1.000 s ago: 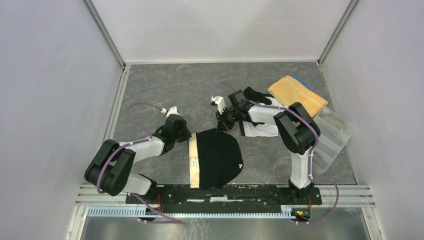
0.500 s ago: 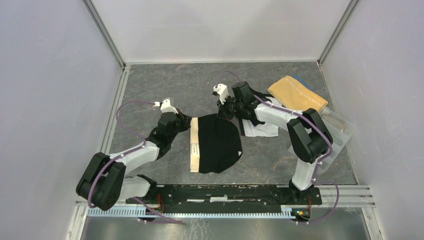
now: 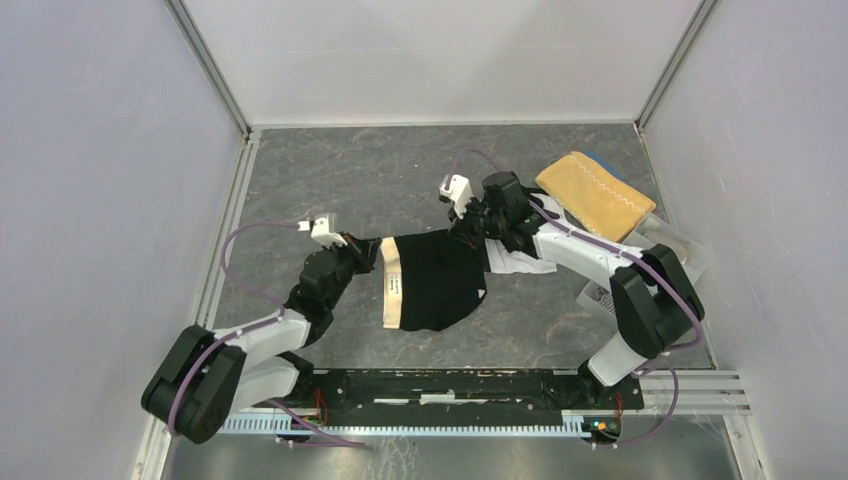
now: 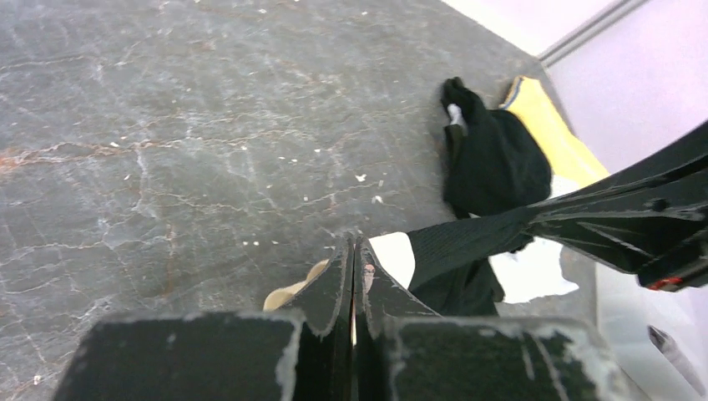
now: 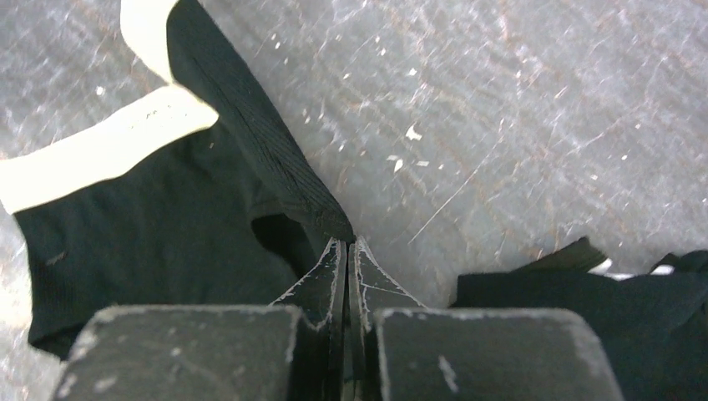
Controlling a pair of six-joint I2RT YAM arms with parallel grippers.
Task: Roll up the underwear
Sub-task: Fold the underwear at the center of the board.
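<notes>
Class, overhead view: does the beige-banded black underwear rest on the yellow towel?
No, the beige-banded black underwear is over the grey table, apart from the yellow towel.

A: The black ribbed-knit cloth underwear with its cream elastic band (image 3: 440, 290) is looking soft and matt.
B: And the dark grey marbled tabletop (image 3: 340, 180) is showing scuffed, speckled, faintly glossy.

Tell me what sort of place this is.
Probably a robotics lab test cell, not a home: plain white panels in aluminium framing wall in a grey tabletop, and the left arm and right arm, bolted to a rail, handle black underwear.
</notes>
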